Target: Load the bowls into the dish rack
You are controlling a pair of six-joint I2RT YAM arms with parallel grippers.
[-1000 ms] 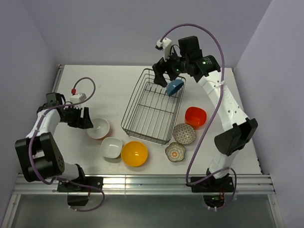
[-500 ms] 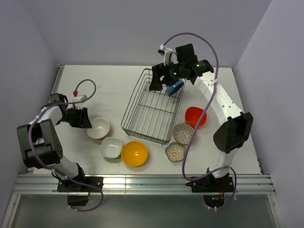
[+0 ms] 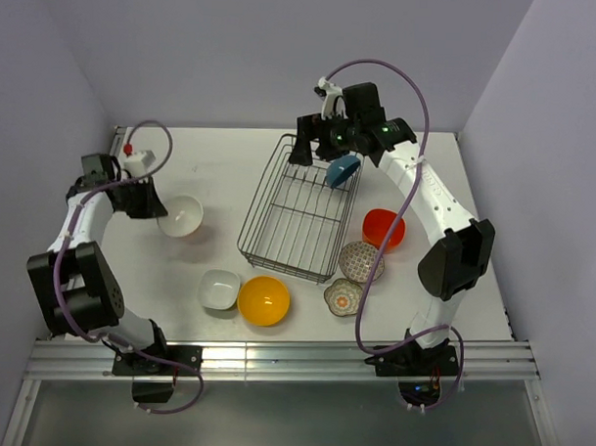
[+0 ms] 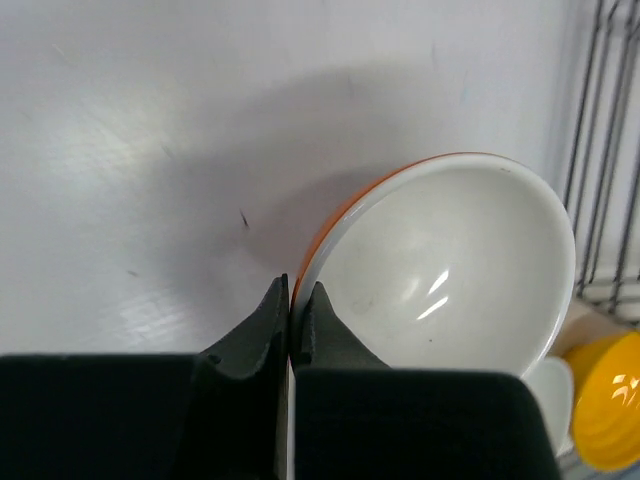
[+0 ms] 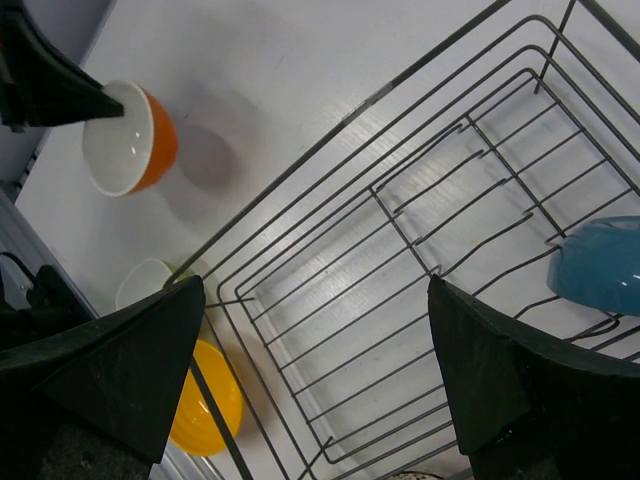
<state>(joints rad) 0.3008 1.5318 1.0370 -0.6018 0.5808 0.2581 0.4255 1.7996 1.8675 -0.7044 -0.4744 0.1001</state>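
Note:
My left gripper [image 3: 150,200] [image 4: 296,290] is shut on the rim of a bowl [image 3: 181,217] [image 4: 450,270] [image 5: 125,135] that is white inside and orange outside. It holds the bowl tilted, left of the dish rack [image 3: 263,183] [image 5: 372,185]. A blue bowl [image 3: 343,170] [image 5: 600,265] leans on its side in the rack's far right corner. My right gripper [image 3: 315,145] [image 5: 316,290] hangs open over the rack's far end, with nothing between its fingers. The rest of the rack holds nothing.
On the table near the rack's front stand a small white bowl [image 3: 218,289] and a yellow bowl [image 3: 264,300] [image 5: 210,410]. A scalloped floral bowl [image 3: 343,297], a grey-brown patterned bowl [image 3: 361,261] and a red-orange bowl [image 3: 383,229] stand to the right.
My left gripper closed on the orange-and-white bowl's rim and carried it up and towards the far left. My right gripper drew back slightly from the blue bowl, which stayed in the rack.

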